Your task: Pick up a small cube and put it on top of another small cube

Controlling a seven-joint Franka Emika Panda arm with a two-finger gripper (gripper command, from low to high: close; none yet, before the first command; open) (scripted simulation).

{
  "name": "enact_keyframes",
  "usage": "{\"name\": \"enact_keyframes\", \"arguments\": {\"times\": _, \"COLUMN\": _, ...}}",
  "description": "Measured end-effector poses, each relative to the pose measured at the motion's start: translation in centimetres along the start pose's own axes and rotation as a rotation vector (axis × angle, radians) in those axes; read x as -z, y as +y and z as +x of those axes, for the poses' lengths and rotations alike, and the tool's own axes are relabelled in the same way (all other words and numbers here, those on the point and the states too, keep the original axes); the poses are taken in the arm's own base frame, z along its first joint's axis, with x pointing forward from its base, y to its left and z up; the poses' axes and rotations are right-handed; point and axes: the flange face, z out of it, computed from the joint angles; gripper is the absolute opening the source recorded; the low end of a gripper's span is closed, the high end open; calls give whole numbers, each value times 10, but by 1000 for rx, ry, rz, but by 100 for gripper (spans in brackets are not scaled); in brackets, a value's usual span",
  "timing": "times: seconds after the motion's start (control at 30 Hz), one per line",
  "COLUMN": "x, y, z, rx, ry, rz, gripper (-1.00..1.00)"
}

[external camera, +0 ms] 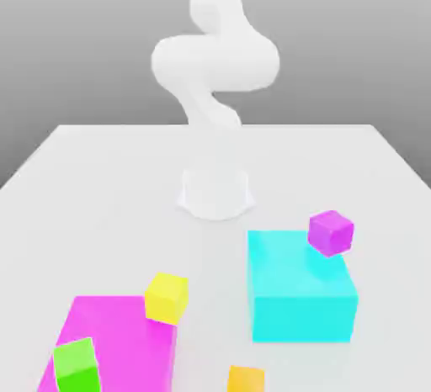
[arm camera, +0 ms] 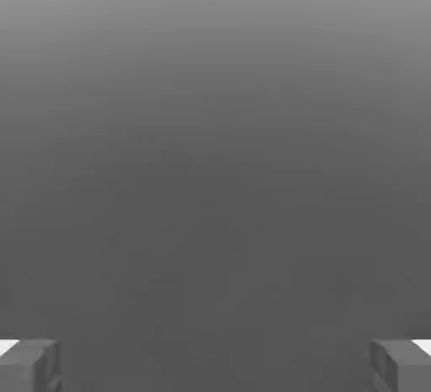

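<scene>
Nearest, one small plain orange cube (external camera: 246, 379); four small cubes counting yellow (external camera: 167, 297), green (external camera: 77, 366), purple (external camera: 330, 232). Two big blocks: magenta (external camera: 118, 331), cyan (external camera: 300, 291). White tabletop (external camera: 101, 188), grey backdrop. Claw (arm camera: 215, 365) fingers apart, holding nothing.

The smooth, matte white robot arm (external camera: 215, 62) is built of rounded, bulbous tubular segments and ends in a wide, round white base (external camera: 216, 192). In the hand view, the two dark grey, blocky fingertips (arm camera: 29, 367) have squared edges and white upper faces.
</scene>
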Motion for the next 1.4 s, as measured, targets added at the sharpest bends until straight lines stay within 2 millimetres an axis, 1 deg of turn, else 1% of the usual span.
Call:
{"name": "enact_keyframes", "arguments": {"times": 0.1, "x": -58, "y": -3, "z": -3, "rx": -13, "ry": -49, "rz": -64, "gripper": 0}}
{"name": "enact_keyframes", "arguments": {"times": 0.2, "x": -112, "y": 0, "z": -11, "rx": -25, "ry": -97, "rz": -125, "gripper": 0}}
{"name": "enact_keyframes", "arguments": {"times": 0.3, "x": -166, "y": 6, "z": -22, "rx": -37, "ry": -146, "rz": -185, "gripper": 0}}
{"name": "enact_keyframes", "arguments": {"times": 0.4, "x": -218, "y": 17, "z": -37, "rx": -49, "ry": -194, "rz": -244, "gripper": 0}}
{"name": "enact_keyframes", "arguments": {"times": 0.53, "x": -284, "y": 37, "z": -64, "rx": -65, "ry": -261, "rz": -322, "gripper": 0}}
{"name": "enact_keyframes", "arguments": {"times": 0.63, "x": -330, "y": 56, "z": -88, "rx": -77, "ry": -311, "rz": -380, "gripper": 0}}
{"name": "enact_keyframes", "arguments": {"times": 0.77, "x": -386, "y": 88, "z": -125, "rx": -95, "ry": -380, "rz": -456, "gripper": 0}}
{"name": "enact_keyframes", "arguments": {"times": 0.87, "x": -423, "y": 115, "z": -157, "rx": -109, "ry": -431, "rz": -513, "gripper": 0}}
{"name": "enact_keyframes", "arguments": {"times": 0.93, "x": -445, "y": 133, "z": -178, "rx": -118, "ry": -462, "rz": -546, "gripper": 0}}
{"name": "enact_keyframes", "arguments": {"times": 1.07, "x": -486, "y": 161, "z": -207, "rx": -122, "ry": -475, "rz": -560, "gripper": 0}}
{"name": "enact_keyframes", "arguments": {"times": 1.1, "x": -494, "y": 167, "z": -213, "rx": -122, "ry": -476, "rz": -560, "gripper": -100}}
{"name": "enact_keyframes", "arguments": {"times": 1.27, "x": -494, "y": 167, "z": -213, "rx": -122, "ry": -475, "rz": -559, "gripper": -100}}
{"name": "enact_keyframes", "arguments": {"times": 1.3, "x": -498, "y": 170, "z": -216, "rx": -122, "ry": -475, "rz": -560, "gripper": -100}}
{"name": "enact_keyframes", "arguments": {"times": 1.33, "x": -496, "y": 168, "z": -214, "rx": -122, "ry": -476, "rz": -560, "gripper": -100}}
{"name": "enact_keyframes", "arguments": {"times": 1.4, "x": -481, "y": 158, "z": -204, "rx": -122, "ry": -476, "rz": -560, "gripper": -100}}
